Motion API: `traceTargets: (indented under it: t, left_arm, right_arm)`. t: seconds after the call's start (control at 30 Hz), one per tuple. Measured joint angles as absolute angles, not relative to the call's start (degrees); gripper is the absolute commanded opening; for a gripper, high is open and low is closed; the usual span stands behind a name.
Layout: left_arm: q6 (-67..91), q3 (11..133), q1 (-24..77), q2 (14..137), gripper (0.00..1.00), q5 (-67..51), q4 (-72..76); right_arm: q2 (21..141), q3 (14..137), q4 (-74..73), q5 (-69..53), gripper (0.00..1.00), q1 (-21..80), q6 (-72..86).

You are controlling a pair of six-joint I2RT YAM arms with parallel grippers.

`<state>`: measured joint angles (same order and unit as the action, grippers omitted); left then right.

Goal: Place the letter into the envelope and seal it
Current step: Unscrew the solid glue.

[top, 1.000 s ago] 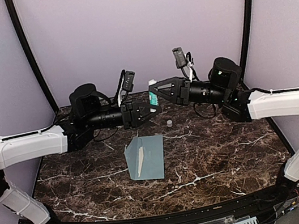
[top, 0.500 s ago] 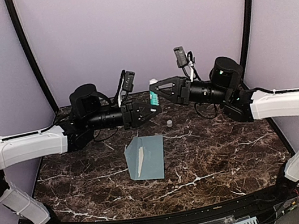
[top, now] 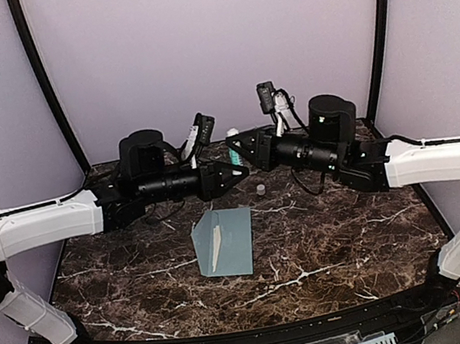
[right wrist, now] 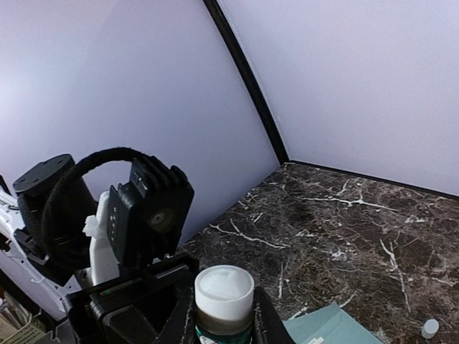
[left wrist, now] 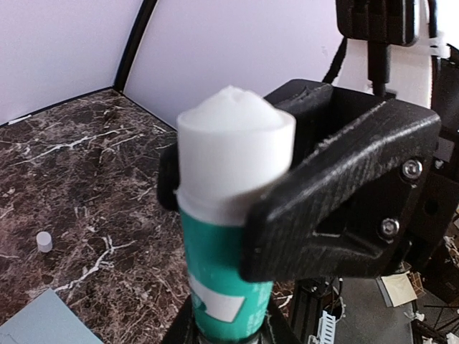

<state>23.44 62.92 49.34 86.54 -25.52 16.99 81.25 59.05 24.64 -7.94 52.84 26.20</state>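
A glue stick (top: 235, 157), teal with its white glue bared, stands upright in the air over the back of the table. My right gripper (top: 233, 146) is shut on its upper part and my left gripper (top: 237, 171) is shut on its base. In the left wrist view the glue stick (left wrist: 222, 265) rises from my left gripper (left wrist: 229, 333), with a right finger (left wrist: 337, 193) clamped across it. In the right wrist view the stick's top (right wrist: 224, 290) sits in my right gripper (right wrist: 224, 326). The pale blue-grey envelope (top: 224, 242) lies flat on the table below, apart from both grippers. The letter is hidden.
A small white cap (top: 260, 189) stands on the dark marble table (top: 355, 230) behind the envelope, and also shows as a cap (left wrist: 44, 241) in the left wrist view. Lilac walls and black posts (top: 46, 88) close in the back and sides.
Both wrists have turned, with the glue stick staying between the two grippers. The envelope and cap have not moved.
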Motion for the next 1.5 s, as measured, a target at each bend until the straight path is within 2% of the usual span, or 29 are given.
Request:
traceTargets:
  t: [0.27,0.43,0.53,0.6,0.63,0.8,1.07,1.27,1.5]
  left_arm:
    - [21.0,64.7,50.7,86.2,0.04,-12.3,9.2]
    - [20.7,64.7,51.3,86.2,0.04,-7.8,6.2]
    - [20.5,64.7,51.4,86.2,0.03,-7.3,5.9]
    - [20.6,64.7,51.4,86.2,0.02,-7.5,5.9]
    - [20.6,64.7,51.4,86.2,0.01,-7.6,6.0]
    - [21.4,64.0,51.0,85.5,0.00,-8.5,7.2]
    - [23.7,60.2,47.7,82.7,0.00,-17.4,12.5]
    - [24.7,59.1,46.3,82.5,0.00,-29.3,17.4]
    - [25.1,59.1,46.3,82.5,0.00,-40.3,22.5]
  right_arm:
    - [86.0,65.2,17.3,10.4,0.00,58.1,23.8]
    - [87.9,66.2,16.0,16.2,0.00,60.1,23.7]
    - [88.0,66.2,15.9,17.3,0.18,60.4,23.9]
    - [88.0,66.2,15.9,17.4,0.37,60.4,23.9]
    - [87.9,66.2,15.8,17.4,0.43,60.4,23.8]
    - [84.6,64.8,16.2,15.9,0.66,60.0,23.9]
    - [74.0,58.5,20.8,4.3,0.74,53.8,25.0]
    - [72.9,54.6,24.9,-13.3,0.76,47.6,26.7]
    - [75.4,54.7,28.7,-29.9,0.65,46.5,28.5]
